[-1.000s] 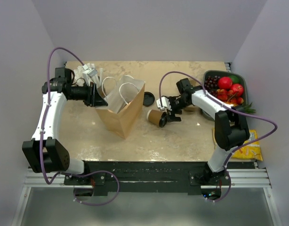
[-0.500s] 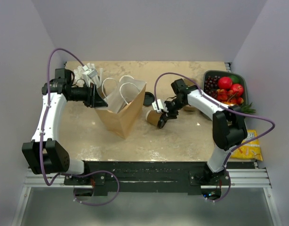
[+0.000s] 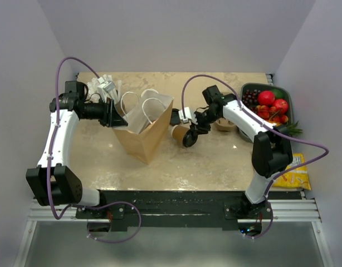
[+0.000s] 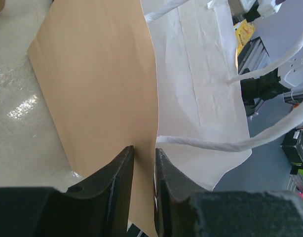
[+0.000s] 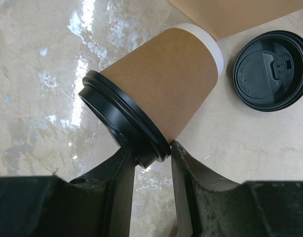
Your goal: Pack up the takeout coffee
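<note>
The takeout coffee (image 3: pixel 180 133) (image 5: pixel 161 94), a kraft cup with a black lid, is tipped on its side just right of the brown paper bag (image 3: pixel 142 134) (image 4: pixel 92 74). My right gripper (image 3: pixel 191 134) (image 5: pixel 151 150) is shut on the rim of its lid, one finger on each side. The cup's base points toward the bag. My left gripper (image 3: pixel 116 118) (image 4: pixel 144 150) is shut on the bag's left wall at the rim, and the bag's mouth gapes open with its white handles up.
A loose black lid (image 3: pixel 175 117) (image 5: pixel 271 70) lies on the table beside the bag. A brown cup (image 3: pixel 224 124) carrier stands behind my right arm. A fruit basket (image 3: pixel 288 100) sits at the back right, a yellow packet (image 3: pixel 296 172) at the right edge, and white straws (image 3: pixel 104 86) at the back left.
My right gripper has closed on the cup's lid and carried the cup a little left and back, toward the bag. The left arm and the bag have not moved.
</note>
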### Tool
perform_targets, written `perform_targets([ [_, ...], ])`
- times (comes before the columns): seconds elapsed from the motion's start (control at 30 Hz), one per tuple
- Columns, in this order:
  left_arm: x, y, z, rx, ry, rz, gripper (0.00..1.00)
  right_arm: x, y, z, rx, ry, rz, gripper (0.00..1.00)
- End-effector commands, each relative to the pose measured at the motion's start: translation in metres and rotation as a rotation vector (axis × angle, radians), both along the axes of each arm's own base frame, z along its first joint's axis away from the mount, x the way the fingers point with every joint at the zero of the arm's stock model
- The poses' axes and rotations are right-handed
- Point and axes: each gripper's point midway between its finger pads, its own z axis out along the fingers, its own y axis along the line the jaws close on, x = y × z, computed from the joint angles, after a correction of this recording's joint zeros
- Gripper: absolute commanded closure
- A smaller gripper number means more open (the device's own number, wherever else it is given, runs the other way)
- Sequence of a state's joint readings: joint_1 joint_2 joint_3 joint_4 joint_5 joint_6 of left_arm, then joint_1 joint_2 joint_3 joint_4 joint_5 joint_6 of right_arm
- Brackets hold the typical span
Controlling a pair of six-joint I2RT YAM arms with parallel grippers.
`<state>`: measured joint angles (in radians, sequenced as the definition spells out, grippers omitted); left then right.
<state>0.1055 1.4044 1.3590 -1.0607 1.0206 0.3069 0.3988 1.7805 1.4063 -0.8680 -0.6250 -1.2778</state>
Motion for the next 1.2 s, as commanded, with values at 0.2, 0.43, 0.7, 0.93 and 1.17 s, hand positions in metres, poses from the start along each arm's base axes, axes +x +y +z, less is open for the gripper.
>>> perform_targets([
  [0.2,0.001,-0.009,0.019,-0.078,-0.051,-0.043,0.72,-0.055,-0.008,0.037,-0.075,0.409,-0.094,0.68],
  [0.43,0.008,-0.008,0.018,-0.087,-0.067,-0.026,0.72,-0.065,-0.017,0.037,-0.149,0.52,-0.245,0.67],
  [0.7,0.021,-0.003,0.012,-0.047,-0.139,0.034,0.72,-0.057,0.013,0.069,-0.071,0.723,-0.506,0.65],
  [0.93,0.027,-0.006,0.017,-0.094,-0.147,0.059,0.72,-0.097,0.005,0.066,-0.123,0.833,-0.624,0.64],
  [1.17,0.026,-0.006,0.009,-0.091,-0.107,0.076,0.72,-0.083,0.001,0.062,-0.129,0.904,-0.681,0.64],
])
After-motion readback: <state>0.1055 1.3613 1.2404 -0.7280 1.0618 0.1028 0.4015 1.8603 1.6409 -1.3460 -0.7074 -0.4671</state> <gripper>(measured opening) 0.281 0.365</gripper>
